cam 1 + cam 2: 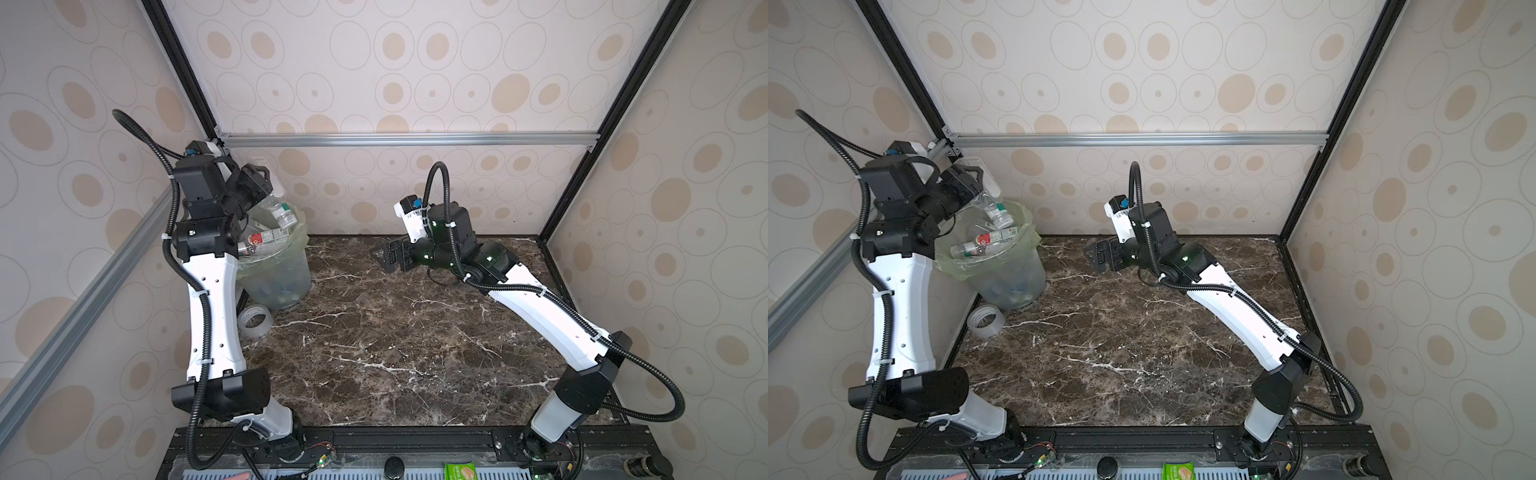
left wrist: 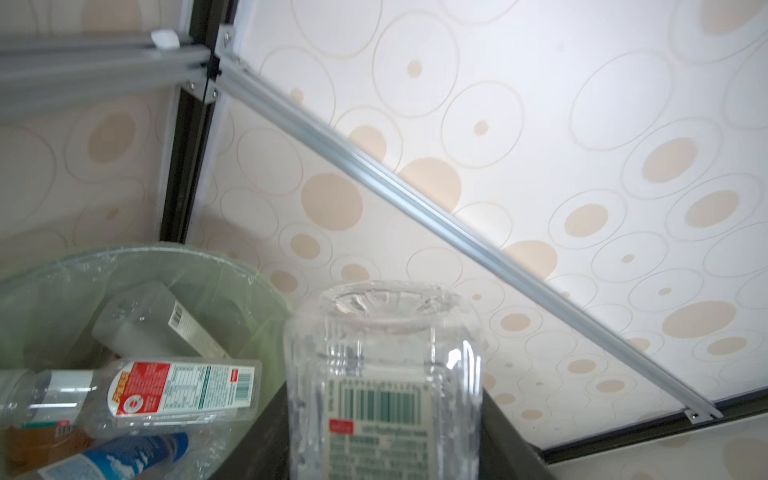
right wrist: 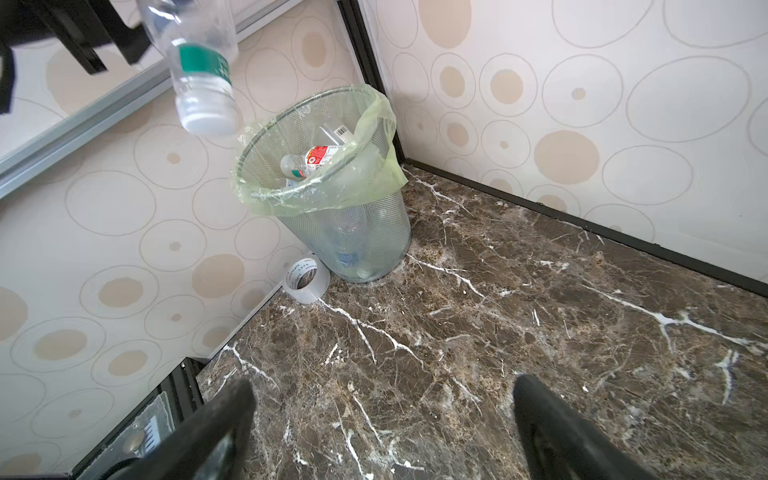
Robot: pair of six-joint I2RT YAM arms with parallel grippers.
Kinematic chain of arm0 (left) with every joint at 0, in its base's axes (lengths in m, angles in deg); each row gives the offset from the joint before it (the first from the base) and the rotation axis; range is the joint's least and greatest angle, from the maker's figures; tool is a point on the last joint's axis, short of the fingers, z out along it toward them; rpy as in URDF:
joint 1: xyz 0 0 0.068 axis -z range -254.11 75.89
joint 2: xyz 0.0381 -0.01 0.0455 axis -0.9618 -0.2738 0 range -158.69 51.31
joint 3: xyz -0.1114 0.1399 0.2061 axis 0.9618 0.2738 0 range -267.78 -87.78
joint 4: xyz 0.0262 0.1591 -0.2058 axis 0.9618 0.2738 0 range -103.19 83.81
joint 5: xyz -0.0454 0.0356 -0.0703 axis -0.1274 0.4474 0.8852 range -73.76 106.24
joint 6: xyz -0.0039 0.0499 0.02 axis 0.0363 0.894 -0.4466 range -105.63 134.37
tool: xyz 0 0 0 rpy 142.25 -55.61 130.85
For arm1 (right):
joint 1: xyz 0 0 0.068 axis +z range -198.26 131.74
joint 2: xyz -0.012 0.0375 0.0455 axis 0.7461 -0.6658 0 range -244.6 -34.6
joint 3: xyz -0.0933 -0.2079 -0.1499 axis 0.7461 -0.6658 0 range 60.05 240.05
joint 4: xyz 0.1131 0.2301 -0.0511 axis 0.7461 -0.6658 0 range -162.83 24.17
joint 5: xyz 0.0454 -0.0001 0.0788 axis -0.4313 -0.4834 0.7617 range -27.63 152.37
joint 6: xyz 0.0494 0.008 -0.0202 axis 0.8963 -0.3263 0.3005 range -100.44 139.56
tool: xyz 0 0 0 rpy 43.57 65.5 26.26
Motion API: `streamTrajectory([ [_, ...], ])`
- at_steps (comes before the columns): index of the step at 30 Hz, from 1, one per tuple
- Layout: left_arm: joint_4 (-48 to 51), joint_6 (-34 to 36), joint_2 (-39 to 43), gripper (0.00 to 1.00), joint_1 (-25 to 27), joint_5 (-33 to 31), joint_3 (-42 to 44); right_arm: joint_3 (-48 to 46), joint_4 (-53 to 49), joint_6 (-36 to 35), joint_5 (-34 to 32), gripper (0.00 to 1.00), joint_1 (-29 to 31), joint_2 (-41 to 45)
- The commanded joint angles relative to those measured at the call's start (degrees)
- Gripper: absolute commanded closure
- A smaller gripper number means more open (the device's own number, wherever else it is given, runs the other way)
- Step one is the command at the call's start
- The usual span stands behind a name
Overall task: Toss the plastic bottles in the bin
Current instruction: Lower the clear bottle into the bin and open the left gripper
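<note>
Left claw (image 1: 268, 192) was clamped partway closed around a green-labelled bottle (image 3: 199, 70), white cap down, above the bin (image 3: 291, 192), which sat in the far left corner with a tape roll (image 3: 305, 282) just beside it. Right claw (image 3: 384, 399) hung wide open and empty over the open middle of the table (image 1: 395, 340). A red-labelled bottle (image 2: 178, 388) inside showed a barcode, print unreadable.

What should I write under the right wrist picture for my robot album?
A green-labelled bottle hangs cap-down over the bin, which holds other bottles, with a tape roll beside it.
</note>
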Motion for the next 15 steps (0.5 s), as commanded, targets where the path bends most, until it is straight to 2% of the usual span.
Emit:
streamTrajectory([
  [1,-4.19,1.65,0.53,0.44,-0.01,-6.12,-7.46,-0.38,0.95,-1.00,0.07,0.00,0.26,-0.05],
  [6,-5.18,4.11,-0.37,0.45,-0.18,-10.88,-7.79,-0.39,1.15,-0.85,0.42,0.00,0.27,-1.06],
  [11,-4.39,5.39,-2.76,0.44,-1.15,-13.05,1.85,0.03,0.95,-0.24,1.39,0.00,0.31,-2.67],
  [12,-2.96,5.09,-4.19,0.41,-1.57,-13.09,2.66,-0.04,1.02,-0.10,1.56,0.00,0.32,-2.86],
  [15,4.19,5.47,-10.79,0.23,-1.61,-10.38,-1.58,-0.57,1.09,0.03,1.76,0.00,0.31,-2.86],
])
